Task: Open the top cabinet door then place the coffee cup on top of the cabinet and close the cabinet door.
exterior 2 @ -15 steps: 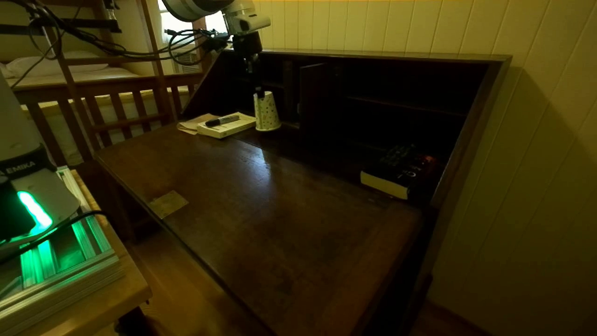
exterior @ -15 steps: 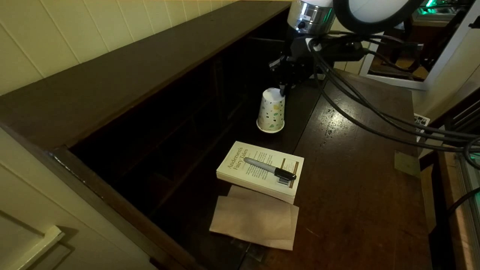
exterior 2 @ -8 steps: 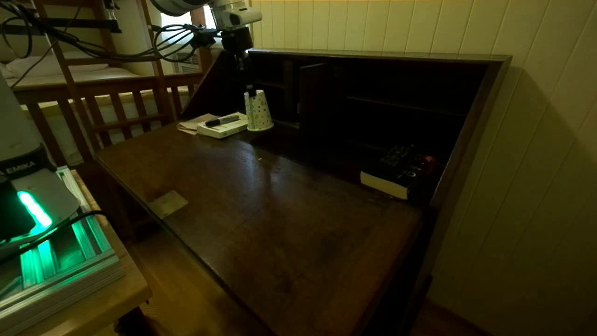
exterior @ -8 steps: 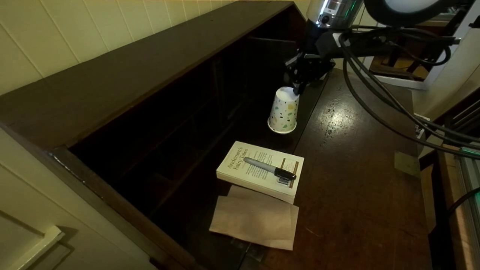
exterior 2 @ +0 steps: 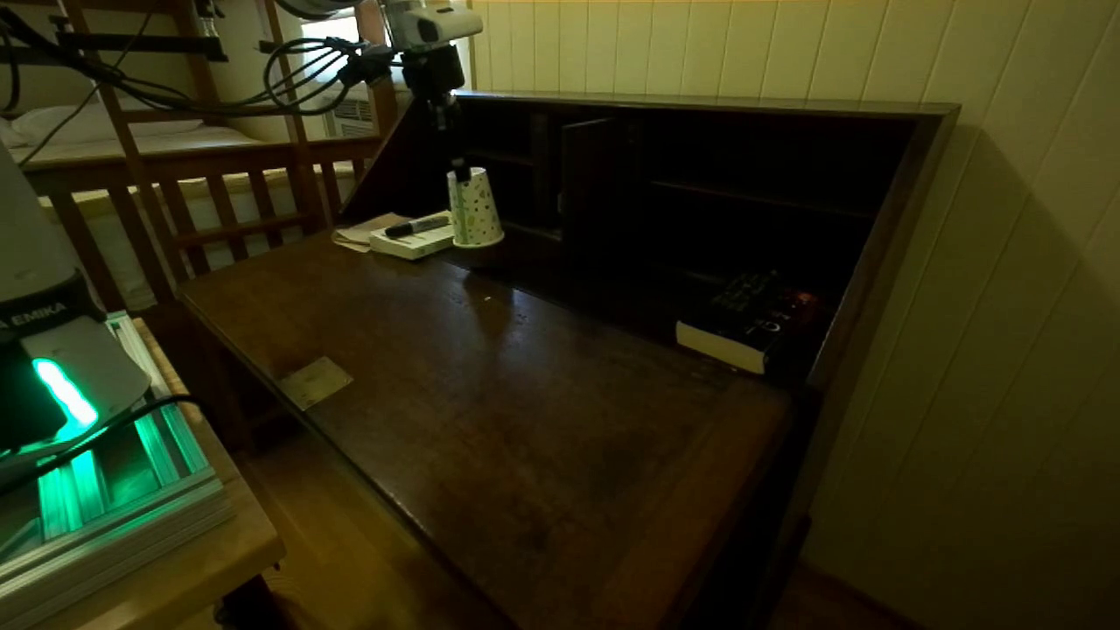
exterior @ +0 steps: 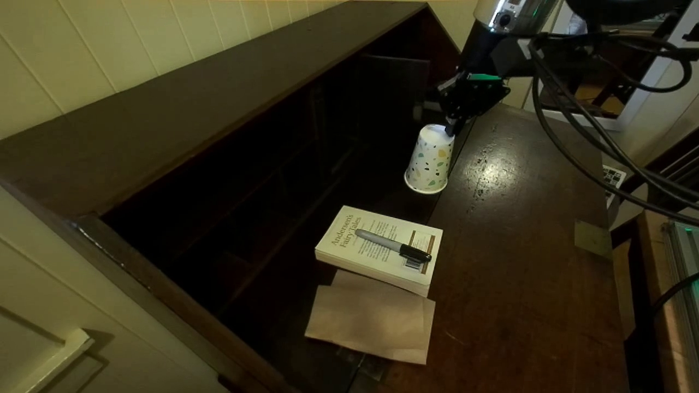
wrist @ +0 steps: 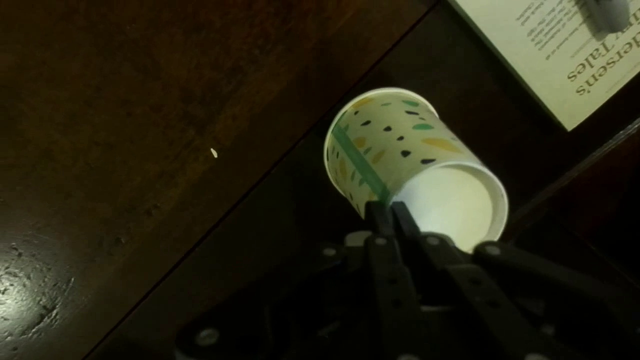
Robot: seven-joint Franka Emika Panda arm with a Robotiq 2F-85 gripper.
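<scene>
The coffee cup [exterior: 430,164] is white with coloured specks and is upside down, base up, slightly tilted. It also shows in an exterior view [exterior 2: 477,214] and in the wrist view [wrist: 400,135]. My gripper [exterior: 450,130] is shut on the rim of its base, with the fingertips [wrist: 392,206] pinching the edge. The cup appears to hang a little above the desk surface. The dark cabinet door [exterior 2: 588,171] stands open, swung out from the shelves, its small handle [exterior: 418,112] at the free edge. The cabinet [exterior 2: 744,107] has a flat plank top [exterior: 218,82].
A white book [exterior: 377,245] with a grey marker [exterior: 390,244] on it lies near the cup. Brown paper [exterior: 371,322] lies beside the book. A thick black book [exterior 2: 744,319] sits at the cabinet's far end. Cables [exterior: 579,142] hang from the arm.
My gripper has carried the cup away from the shelves, rightward in an exterior view and leftward in another. The open door and its handle have come into clearer view. The books stay put.
</scene>
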